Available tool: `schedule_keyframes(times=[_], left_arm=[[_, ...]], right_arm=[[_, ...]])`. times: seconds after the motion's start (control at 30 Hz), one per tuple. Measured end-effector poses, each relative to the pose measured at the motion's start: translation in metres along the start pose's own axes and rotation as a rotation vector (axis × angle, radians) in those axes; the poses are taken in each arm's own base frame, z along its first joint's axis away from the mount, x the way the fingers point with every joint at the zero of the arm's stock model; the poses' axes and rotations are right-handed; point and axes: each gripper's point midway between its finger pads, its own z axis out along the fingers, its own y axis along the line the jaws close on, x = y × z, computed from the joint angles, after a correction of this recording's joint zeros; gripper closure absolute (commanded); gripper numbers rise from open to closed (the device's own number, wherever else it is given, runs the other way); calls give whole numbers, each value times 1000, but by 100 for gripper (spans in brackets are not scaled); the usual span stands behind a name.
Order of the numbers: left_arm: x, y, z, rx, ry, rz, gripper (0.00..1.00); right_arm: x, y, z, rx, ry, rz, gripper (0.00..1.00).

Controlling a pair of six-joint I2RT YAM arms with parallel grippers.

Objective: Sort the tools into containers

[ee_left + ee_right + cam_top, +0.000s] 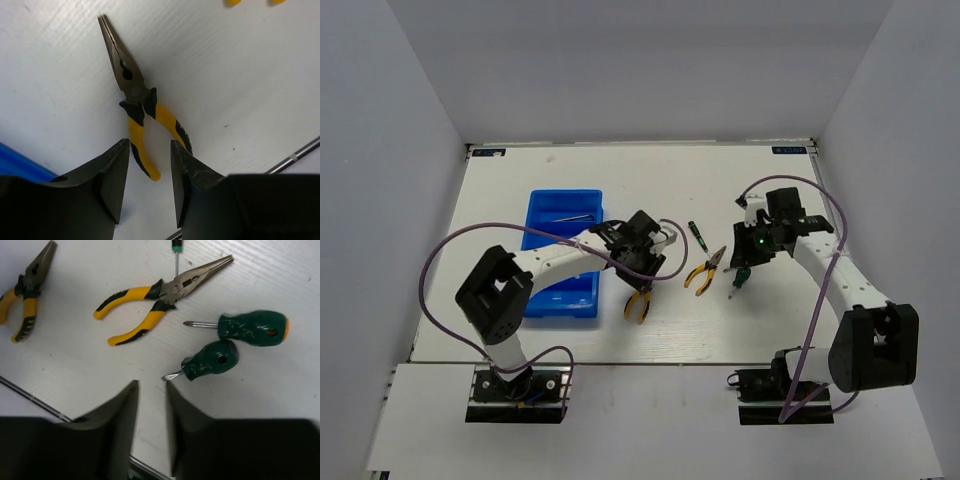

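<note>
- Worktop (pixel 520 180): white, carries everything listed.
- Bin (pixel 565 300): blue, left of centre. I see one thin dark item (pixel 575 216) in its far compartment, too small to name. My left arm covers the middle compartments.
- Left end effector (pixel 148 145): released, fingers apart, empty, hovering over the left pliers (pixel 142 107), which lie flat just right of the bin.
- Right end effector (pixel 151 385): fingers slightly parted, grasping nothing, above the stubby screwdrivers.
- Centre pliers (pixel 160 305): flat on the worktop between my arms.
- Stubby screwdrivers, two (pixel 252 326) (pixel 212 359): side by side, half hidden under my right arm from above.
- Thin screwdriver (pixel 696 236): just beyond the centre pliers; cut off in the right wrist view.
- Progress: I judge it early, with at most one item binned and five tools still out.
</note>
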Motion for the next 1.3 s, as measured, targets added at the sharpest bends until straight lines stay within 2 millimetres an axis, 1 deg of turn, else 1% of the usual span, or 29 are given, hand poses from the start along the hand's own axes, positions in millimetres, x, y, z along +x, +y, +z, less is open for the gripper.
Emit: schedule_keyframes(times=[0.07,0.13,0.23,0.37,0.47,0.53,0.57,0.6,0.67,0.7,0.73,0.77,0.8,0.83,0.87,0.9,0.93,0.97,1.0,1.07,1.1,1.2,1.3], left_arm=[[11,-2,7,-38,44,7,49],[24,-1,13,-86,92,7,49],[36,1,19,-140,135,14,48],[42,9,22,-191,146,2,48],[48,14,25,-217,154,-9,51],[53,17,30,-227,167,-15,56],[53,17,30,-226,164,-16,58],[52,16,30,-226,162,-17,65],[51,16,31,-224,156,-21,75],[50,15,32,-224,152,-22,82],[50,15,32,-224,149,-22,93],[50,15,32,-224,148,-22,98],[49,15,32,-225,146,-21,100],[49,15,32,-225,147,-20,100],[49,15,32,-226,147,-20,100],[49,15,32,-225,147,-20,100],[49,15,31,-226,149,-20,100],[48,15,30,-227,150,-18,100],[47,16,28,-232,152,-12,100],[38,20,20,-257,150,7,100],[30,22,15,-272,134,16,100],[-18,33,-9,-333,4,32,100],[-58,52,-45,-416,-142,-17,100]], right_arm=[[-5,-5,0,3,-39,32,81],[-11,-10,-3,5,-74,60,81],[-18,-16,-8,4,-124,89,81],[-24,-18,-13,-14,-164,117,81],[-27,-19,-16,-36,-183,138,80],[-28,-18,-17,-49,-191,148,80],[-29,-18,-17,-55,-194,151,80],[-28,-17,-17,-62,-194,153,80],[-26,-18,-17,-74,-196,169,80],[-26,-19,-17,-76,-197,177,79],[-25,-21,-18,-78,-200,186,79],[-26,-22,-19,-80,-205,192,72],[-26,-23,-20,-82,-209,200,67],[-26,-24,-21,-82,-212,206,58],[-26,-24,-21,-84,-214,211,37],[-26,-24,-22,-87,-216,220,31],[-26,-24,-22,-90,-217,215,28],[-26,-24,-22,-96,-220,208,28],[-27,-23,-23,-98,-223,203,37],[-27,-21,-24,-110,-230,186,51],[-27,-20,-25,-118,-234,181,54],[-25,-15,-27,-133,-243,173,54],[-24,-13,-29,-138,-253,162,54]])
